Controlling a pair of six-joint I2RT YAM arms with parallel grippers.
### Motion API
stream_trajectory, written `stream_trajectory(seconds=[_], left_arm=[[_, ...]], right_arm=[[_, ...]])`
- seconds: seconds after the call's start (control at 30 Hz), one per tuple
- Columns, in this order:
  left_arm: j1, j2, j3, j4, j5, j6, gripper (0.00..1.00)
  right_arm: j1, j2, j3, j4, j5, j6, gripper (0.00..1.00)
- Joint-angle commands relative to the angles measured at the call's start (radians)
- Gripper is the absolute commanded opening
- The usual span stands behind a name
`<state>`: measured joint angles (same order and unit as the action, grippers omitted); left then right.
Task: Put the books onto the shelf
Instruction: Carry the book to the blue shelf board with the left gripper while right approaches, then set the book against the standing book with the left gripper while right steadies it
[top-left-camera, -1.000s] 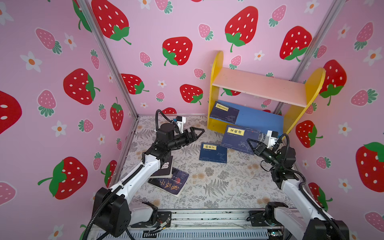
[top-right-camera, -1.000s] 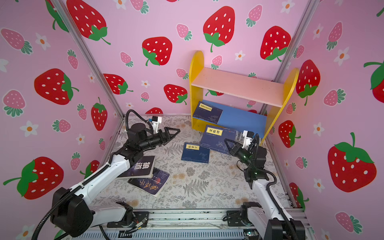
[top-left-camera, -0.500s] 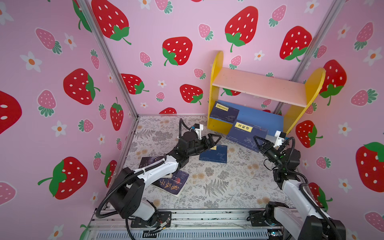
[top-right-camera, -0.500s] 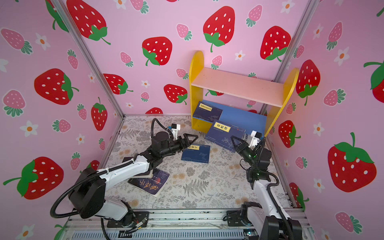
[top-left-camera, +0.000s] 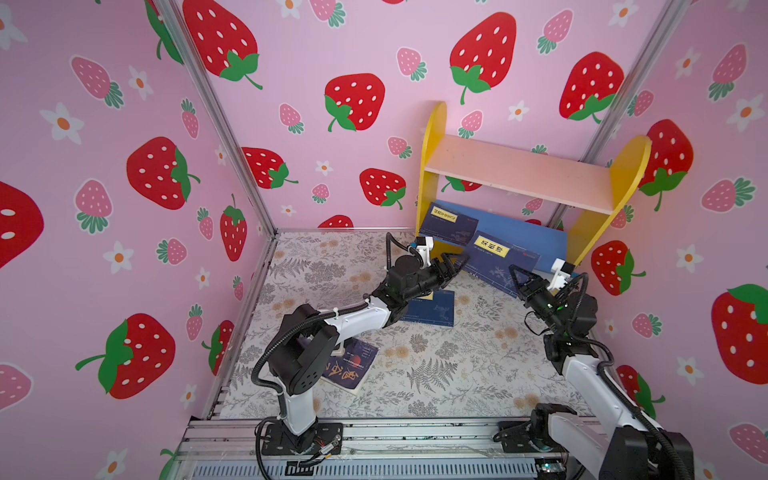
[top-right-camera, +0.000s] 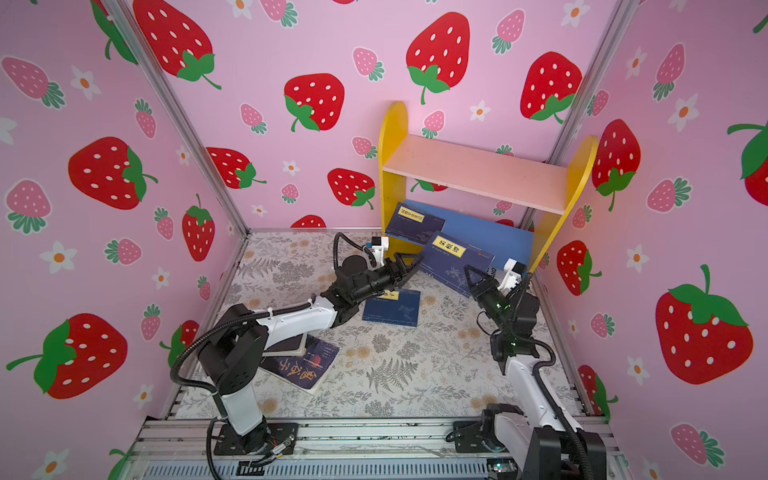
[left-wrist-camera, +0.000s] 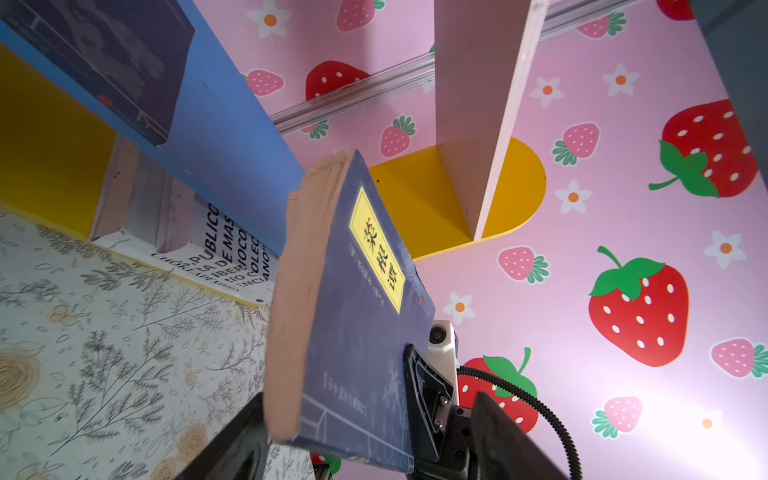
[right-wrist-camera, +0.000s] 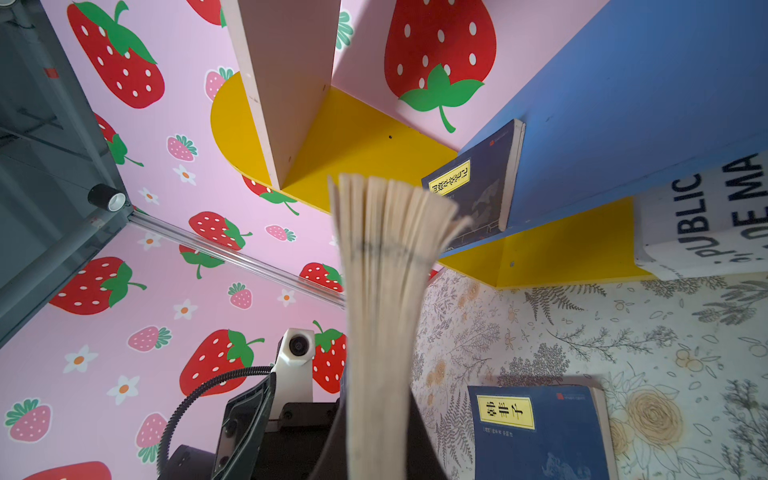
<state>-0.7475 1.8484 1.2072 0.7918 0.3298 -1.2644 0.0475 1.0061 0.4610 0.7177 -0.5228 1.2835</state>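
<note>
My right gripper (right-wrist-camera: 376, 419) is shut on the lower corner of a navy book with a yellow label (top-left-camera: 494, 253), holding it tilted in the air in front of the shelf's blue lower board (top-left-camera: 536, 237). My left gripper (left-wrist-camera: 368, 415) is open, its fingers (left-wrist-camera: 232, 440) standing either side of that book's other lower edge. A second navy book (top-left-camera: 449, 222) lies on the blue board at the left. A third navy book (top-left-camera: 432, 309) lies flat on the floor. Two dark books (top-right-camera: 303, 365) sit under the left arm. A white book (left-wrist-camera: 232, 249) lies under the shelf.
The yellow-sided shelf (top-left-camera: 432, 137) stands in the back right corner, with its pink upper board (top-left-camera: 519, 170) bare. Strawberry-print walls (top-left-camera: 291, 124) close in the floral floor (top-left-camera: 436, 374) on three sides. A metal rail (top-left-camera: 395, 440) with the arm bases runs along the front.
The left arm swung right from the middle of the floor to the shelf, and its jaws now straddle the held book. The right gripper kept that book held up in front of the blue board.
</note>
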Motion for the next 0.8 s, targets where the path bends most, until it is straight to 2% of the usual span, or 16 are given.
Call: stream_trajectory(seconds=[0.0, 0.1, 0.27, 0.4, 0.47, 0.53, 0.57, 0.63, 0.77], left_arm=[[-0.006, 0.042, 0.075, 0.079, -0.021, -0.047, 0.71], [-0.006, 0.067, 0.122, 0.052, -0.027, -0.033, 0.59], [-0.002, 0.089, 0.183, -0.029, -0.076, 0.018, 0.27], [0.013, 0.111, 0.238, -0.085, -0.111, 0.055, 0.15], [0.025, 0.129, 0.270, -0.102, -0.120, 0.066, 0.12], [0.041, 0.153, 0.305, -0.118, -0.127, 0.072, 0.07], [0.050, 0.162, 0.321, -0.117, -0.129, 0.076, 0.07], [0.070, 0.186, 0.353, -0.124, -0.144, 0.085, 0.00], [0.114, 0.253, 0.438, -0.123, -0.140, 0.078, 0.00]], right_arm=[[0.036, 0.032, 0.060, 0.058, 0.057, 0.011, 0.03], [0.069, 0.083, 0.078, 0.097, 0.090, 0.015, 0.03], [0.118, 0.166, 0.129, 0.122, 0.139, -0.017, 0.03], [0.133, 0.245, 0.188, 0.127, 0.158, -0.049, 0.03], [0.134, 0.293, 0.225, 0.129, 0.160, -0.061, 0.06], [0.137, 0.353, 0.276, 0.130, 0.147, -0.081, 0.17], [0.138, 0.385, 0.300, 0.128, 0.143, -0.092, 0.27], [0.137, 0.438, 0.338, 0.127, 0.149, -0.105, 0.44], [0.136, 0.536, 0.418, 0.099, 0.162, -0.151, 0.59]])
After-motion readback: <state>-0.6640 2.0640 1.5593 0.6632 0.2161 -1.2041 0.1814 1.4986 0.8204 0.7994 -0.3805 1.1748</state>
